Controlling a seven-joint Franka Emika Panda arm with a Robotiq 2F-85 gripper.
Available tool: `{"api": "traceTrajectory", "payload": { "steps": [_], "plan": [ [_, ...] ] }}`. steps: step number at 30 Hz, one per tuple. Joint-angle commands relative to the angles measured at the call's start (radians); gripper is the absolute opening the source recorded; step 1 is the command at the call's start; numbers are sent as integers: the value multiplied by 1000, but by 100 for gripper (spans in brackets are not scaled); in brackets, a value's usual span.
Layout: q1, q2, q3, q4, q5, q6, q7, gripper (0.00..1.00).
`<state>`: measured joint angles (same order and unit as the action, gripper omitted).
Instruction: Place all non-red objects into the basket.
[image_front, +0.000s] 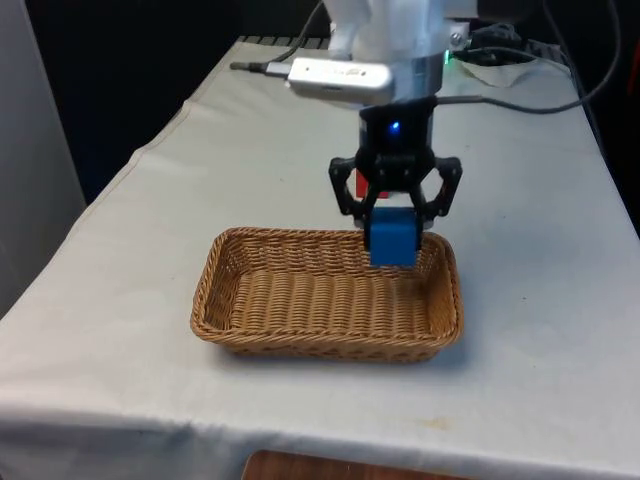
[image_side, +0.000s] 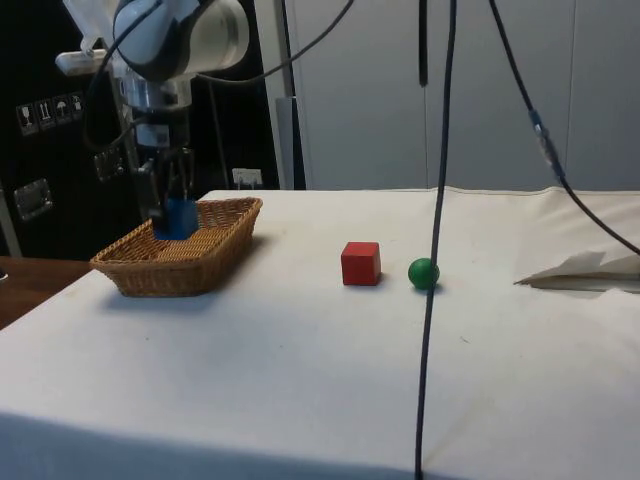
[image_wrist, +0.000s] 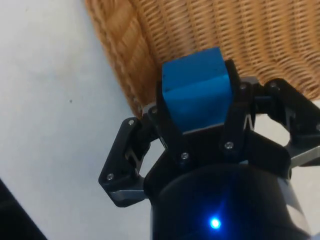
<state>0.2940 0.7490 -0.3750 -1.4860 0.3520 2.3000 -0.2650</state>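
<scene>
Nearest the front camera, lower centre of the frame:
Basket: a woven wicker basket (image_front: 300, 305) was seen on the white cloth (image_front: 120, 330); in the side view it was placed at the left of the frame (image_side: 215, 245).
Blue cube: a blue cube (image_front: 391, 238) was held above the inside of the basket, toward the front view's right; whether it touched the rim could not be told. In the side view it was seen just over the basket (image_side: 180, 217).
Gripper: the black gripper (image_front: 394, 222) was closed on the blue cube, its fingers (image_wrist: 170, 131) pressed against the cube's sides (image_wrist: 197, 90), with wicker seen beyond it.
Red cube: a red cube (image_side: 360, 263) was seen at mid-frame in the side view, well apart from the basket.
Green ball: a green ball (image_side: 423, 272) was seen just beside the red cube, on the side away from the basket.
</scene>
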Motion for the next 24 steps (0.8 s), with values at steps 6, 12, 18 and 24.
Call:
{"api": "traceTrajectory", "payload": {
  "steps": [6, 12, 18, 24],
  "plan": [
    [-29, 89, -10, 96, 37, -15, -32, 3],
    [-35, 138, -12, 135, 50, -7, -36, 3],
    [-40, 177, -10, 168, 68, -6, -40, 3],
    [-41, 192, -13, 181, 69, -6, -39, 23]
  ]
}}
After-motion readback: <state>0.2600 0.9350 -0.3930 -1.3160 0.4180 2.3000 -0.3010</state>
